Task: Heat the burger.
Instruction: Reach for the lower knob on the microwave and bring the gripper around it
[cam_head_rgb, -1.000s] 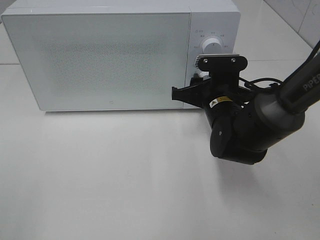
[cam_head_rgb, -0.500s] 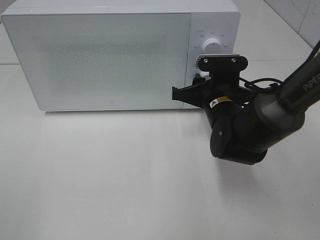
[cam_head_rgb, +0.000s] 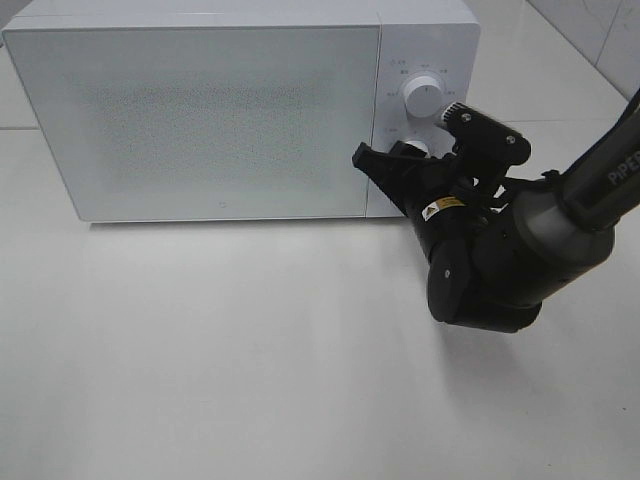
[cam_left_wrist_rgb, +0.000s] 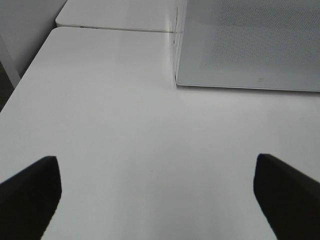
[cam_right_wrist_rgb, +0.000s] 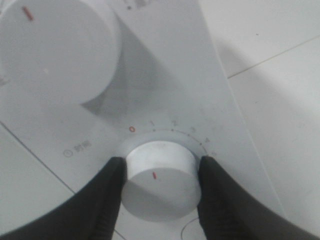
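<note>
The right gripper (cam_right_wrist_rgb: 161, 180) has just twisted clockwise about its own axis: half a second ago its wrist sat level in front of the control panel, and now it is canted over, with the upper knob (cam_head_rgb: 424, 95) showing clear above it. Its jaws stand about half closed and clamp the lower knob (cam_right_wrist_rgb: 157, 195) from both sides, each finger (cam_right_wrist_rgb: 112, 195) pressed to the rim. I judge this to be the timer being wound on, so the heating is probably being started and the task is close to its end

The burger is in none of the views. The microwave (cam_head_rgb: 220, 110) has its door shut, and the burger is presumably inside, though the door gives no sight of it

The left gripper (cam_left_wrist_rgb: 157, 172) is spread as wide as it goes and has hold of nothing; it hangs over the bare table (cam_left_wrist_rgb: 125, 110), off the microwave's front corner

The microwave is a white box with a flat door of pale frosted glass, speckled with fine dots. Both knobs are short smooth white plastic cylinders, each with a small red dash; numbers from zero to four curve round the lower one. The fingers are matte black and the table is smooth, white and faintly glossy
</note>
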